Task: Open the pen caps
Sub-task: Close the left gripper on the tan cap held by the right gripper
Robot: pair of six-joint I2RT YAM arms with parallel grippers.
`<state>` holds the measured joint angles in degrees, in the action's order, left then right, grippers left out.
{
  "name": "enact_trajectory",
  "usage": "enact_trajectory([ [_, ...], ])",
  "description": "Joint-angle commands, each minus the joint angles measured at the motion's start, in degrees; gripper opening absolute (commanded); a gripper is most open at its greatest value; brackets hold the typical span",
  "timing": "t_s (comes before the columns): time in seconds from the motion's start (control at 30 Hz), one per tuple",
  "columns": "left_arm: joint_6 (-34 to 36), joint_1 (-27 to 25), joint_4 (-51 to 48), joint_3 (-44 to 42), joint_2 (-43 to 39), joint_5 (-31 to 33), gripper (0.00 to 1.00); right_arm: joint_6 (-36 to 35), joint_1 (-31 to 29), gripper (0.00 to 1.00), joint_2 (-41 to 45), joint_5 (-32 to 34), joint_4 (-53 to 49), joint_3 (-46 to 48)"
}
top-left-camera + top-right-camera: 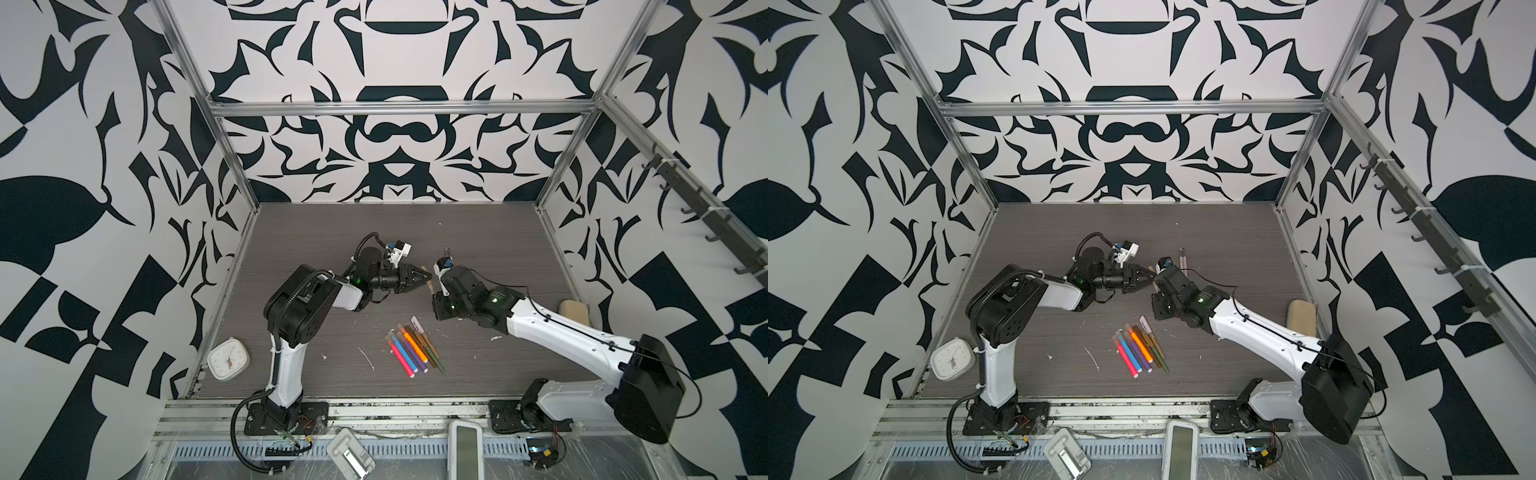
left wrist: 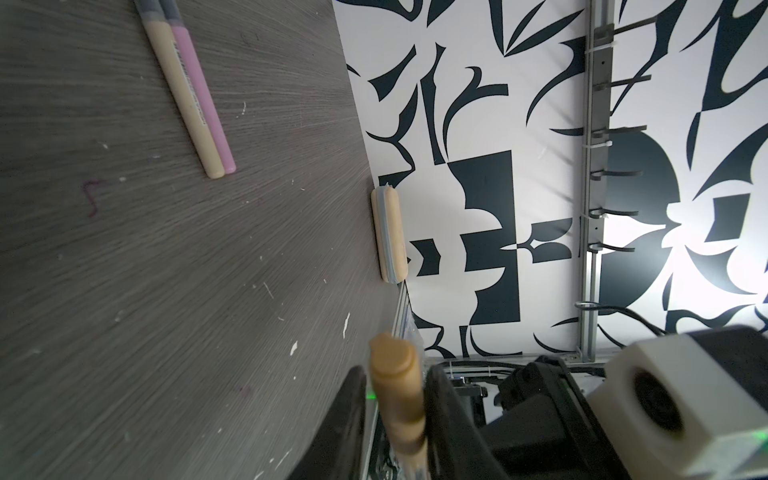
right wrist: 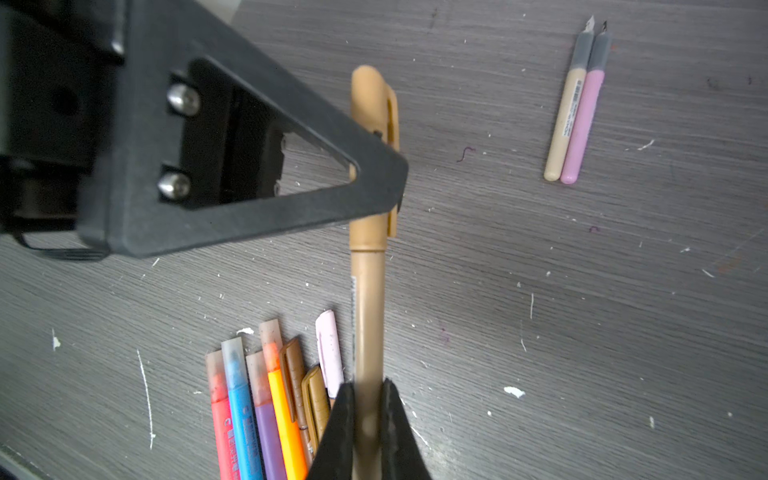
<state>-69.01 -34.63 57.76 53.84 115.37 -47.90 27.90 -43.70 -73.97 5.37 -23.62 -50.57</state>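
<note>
The right gripper [image 3: 368, 399] clamps the tan pen [image 3: 368, 307]; the tan cap [image 3: 371, 104] sits inside the left gripper [image 2: 395, 386], jaws narrow, firm hold unclear.

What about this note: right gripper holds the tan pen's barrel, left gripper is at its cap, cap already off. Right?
Not off: the right wrist view shows the tan cap seated on the tan pen. The rest holds: right gripper on the barrel, left gripper at the cap.
</note>
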Motion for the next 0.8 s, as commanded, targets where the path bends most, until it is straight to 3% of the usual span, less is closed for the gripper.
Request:
enact_trajectory([
  [0.0,-0.07,0.09,1.24,-0.23,-0.59,-1.12,0.23,-0.31,0.02,0.0,0.02,-0.36,1.42,-0.58],
  [0.33,0.37,0.1,0.95,-0.15,-0.85,-1.38,0.24,0.93,-0.16,0.0,0.15,-0.8,2.31,1.67],
  [0.37,0.37,0.09,0.95,-0.14,-0.85,-1.49,0.19,0.95,-0.25,0.0,0.11,-0.8,2.42,1.71],
  [0.43,0.46,0.09,0.87,0.02,-0.86,-1.97,0.0,1.19,-0.3,0.0,-0.19,-0.88,2.43,1.7],
  [0.57,1.23,0.17,-0.56,0.12,-1.54,-2.21,0.0,1.72,-0.27,0.3,-0.07,-1.54,2.75,1.02],
  [0.63,3.15,0.18,-3.76,-0.01,-2.78,-1.58,0.0,1.72,-0.24,0.4,0.86,-2.06,2.19,-0.18],
  [0.7,8.21,0.23,-10.69,-0.57,-5.43,0.94,0.0,1.78,-0.3,0.44,2.78,-2.42,1.76,-0.91],
  [0.77,17.43,0.03,-25.38,-0.35,-10.26,8.37,0.0,1.66,-0.12,0.43,5.76,-4.02,2.32,-0.38],
])
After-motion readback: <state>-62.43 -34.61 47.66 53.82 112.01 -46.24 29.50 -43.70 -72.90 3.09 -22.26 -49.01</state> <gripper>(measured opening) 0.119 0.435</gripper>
